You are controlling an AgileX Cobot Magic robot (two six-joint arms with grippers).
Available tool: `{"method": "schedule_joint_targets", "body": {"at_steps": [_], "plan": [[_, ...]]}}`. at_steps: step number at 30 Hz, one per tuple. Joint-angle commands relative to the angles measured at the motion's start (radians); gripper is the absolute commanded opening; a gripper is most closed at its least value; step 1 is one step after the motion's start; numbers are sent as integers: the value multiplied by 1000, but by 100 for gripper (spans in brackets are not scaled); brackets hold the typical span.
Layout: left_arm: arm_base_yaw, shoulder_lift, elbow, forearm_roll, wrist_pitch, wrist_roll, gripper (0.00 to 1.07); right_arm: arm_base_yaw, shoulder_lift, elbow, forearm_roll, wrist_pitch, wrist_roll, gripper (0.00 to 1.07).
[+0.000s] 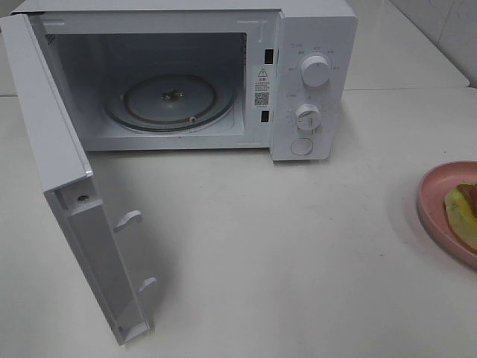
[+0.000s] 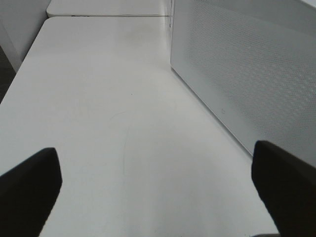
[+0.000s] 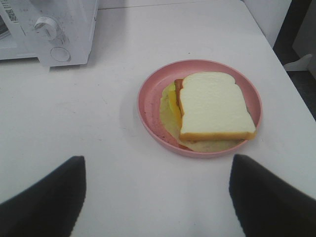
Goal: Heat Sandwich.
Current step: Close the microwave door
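inside the open microwave (image 1: 179, 67), an unreadable warning label (image 1: 261, 74).

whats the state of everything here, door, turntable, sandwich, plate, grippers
microwave door: swung wide open
glass turntable: in place, nothing on it
sandwich: assembled, lying flat on the plate, not gripped
pink plate: on the table beside the microwave
left gripper: open, empty
right gripper: open, empty, short of the plate

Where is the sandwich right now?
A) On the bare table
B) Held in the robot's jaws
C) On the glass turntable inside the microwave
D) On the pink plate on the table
D: the sandwich lies on the pink plate, while the microwave stands open and empty.
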Motion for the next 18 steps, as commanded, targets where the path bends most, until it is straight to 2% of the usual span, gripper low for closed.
{"method": "schedule_joint_targets", "body": {"at_steps": [1,18], "plan": [[4,-21,5,-2,-6,1,103,-7,-27,1,1,-10,0,76],[4,-21,5,-2,-6,-1,103,-7,-27,1,1,-10,0,76]]}}
